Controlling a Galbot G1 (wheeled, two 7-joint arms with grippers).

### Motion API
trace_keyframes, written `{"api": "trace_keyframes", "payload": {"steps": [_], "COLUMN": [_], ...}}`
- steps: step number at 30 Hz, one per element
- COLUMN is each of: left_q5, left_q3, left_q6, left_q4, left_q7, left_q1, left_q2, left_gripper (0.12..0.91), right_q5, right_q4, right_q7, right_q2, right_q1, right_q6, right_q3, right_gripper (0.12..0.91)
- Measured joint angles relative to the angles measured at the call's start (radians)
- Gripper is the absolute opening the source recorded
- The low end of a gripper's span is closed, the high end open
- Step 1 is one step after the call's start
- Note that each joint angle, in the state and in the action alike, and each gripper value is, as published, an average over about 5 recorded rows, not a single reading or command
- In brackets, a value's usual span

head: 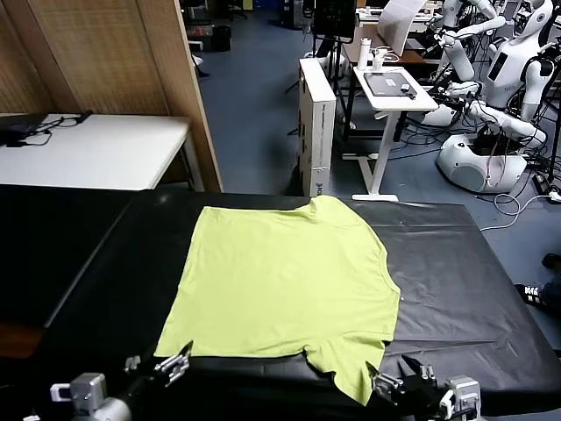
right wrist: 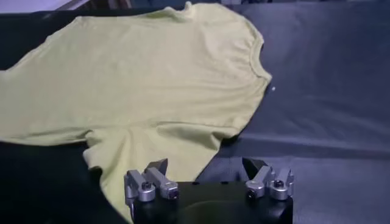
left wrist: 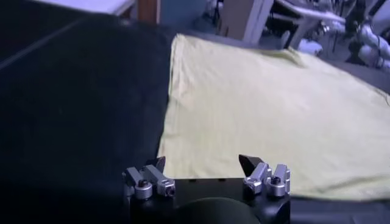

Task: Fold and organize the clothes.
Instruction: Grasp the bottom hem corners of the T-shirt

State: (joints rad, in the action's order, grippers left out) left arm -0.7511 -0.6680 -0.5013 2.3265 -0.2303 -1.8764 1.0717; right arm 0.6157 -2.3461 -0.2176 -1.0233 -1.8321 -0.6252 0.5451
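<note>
Lime yellow-green short-sleeved cotton T-shirt spread flat on a black-covered work table, plain side up, with its round neck toward the robot's right and its hem toward the robot's left. One sleeve points to the far edge of the table; the other lies at the near edge, just beside the right gripper. Left gripper: low at the near edge of the table, close to the shirt's near hem corner, fingers spread wide, nothing between them, and no contact with the fabric visible. Right gripper: low at the near edge, by the tip of the near sleeve, fingers likewise fully parted and empty; its left finger stands in front of the sleeve cloth, but whether it touches cannot be told.
</note>
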Motion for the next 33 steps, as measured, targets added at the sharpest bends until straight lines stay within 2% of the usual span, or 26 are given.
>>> {"api": "trace_keyframes", "payload": {"steps": [11,14,17,21,23,26,27,31,33], "left_q5": [0.02,0.019,0.019,0.02,0.02,0.019,0.018,0.01,0.006], "left_q3": [-0.003,-0.002,0.0,0.001,0.001,0.001,0.001,0.004,0.005], "left_q6": [0.02,0.022,0.024,0.027,0.028,0.028,0.027,0.027,0.028], "left_q4": [-0.035,-0.043,-0.049,-0.057,-0.058,-0.057,-0.057,-0.059,-0.06], "left_q7": [-0.01,-0.01,-0.011,-0.014,-0.015,-0.017,-0.017,-0.025,-0.031], "left_q1": [-0.001,-0.002,-0.001,0.0,0.0,-0.003,-0.004,-0.005,-0.004], "left_q2": [0.016,0.022,0.028,0.032,0.034,0.035,0.036,0.039,0.04], "left_gripper": [0.907,0.907,0.881,0.766,0.698,0.585,0.525,0.276,0.206], "right_q5": [-0.026,-0.032,-0.034,-0.034,-0.034,-0.033,-0.033,-0.033,-0.033], "right_q4": [0.008,0.011,0.014,0.018,0.019,0.013,0.009,-0.022,-0.044], "right_q7": [0.018,0.026,0.032,0.034,0.034,0.033,0.03,0.004,-0.01], "right_q2": [-0.005,-0.006,-0.007,-0.009,-0.01,-0.01,-0.01,-0.002,0.0], "right_q1": [0.005,0.006,0.009,0.012,0.012,0.005,0.001,-0.026,-0.047], "right_q6": [0.002,0.003,0.005,0.008,0.012,0.017,0.017,0.004,-0.012], "right_q3": [-0.025,-0.03,-0.034,-0.037,-0.036,-0.029,-0.026,-0.006,0.003], "right_gripper": [0.903,0.836,0.681,0.439,0.345,0.198,0.153,0.139,0.139]}}
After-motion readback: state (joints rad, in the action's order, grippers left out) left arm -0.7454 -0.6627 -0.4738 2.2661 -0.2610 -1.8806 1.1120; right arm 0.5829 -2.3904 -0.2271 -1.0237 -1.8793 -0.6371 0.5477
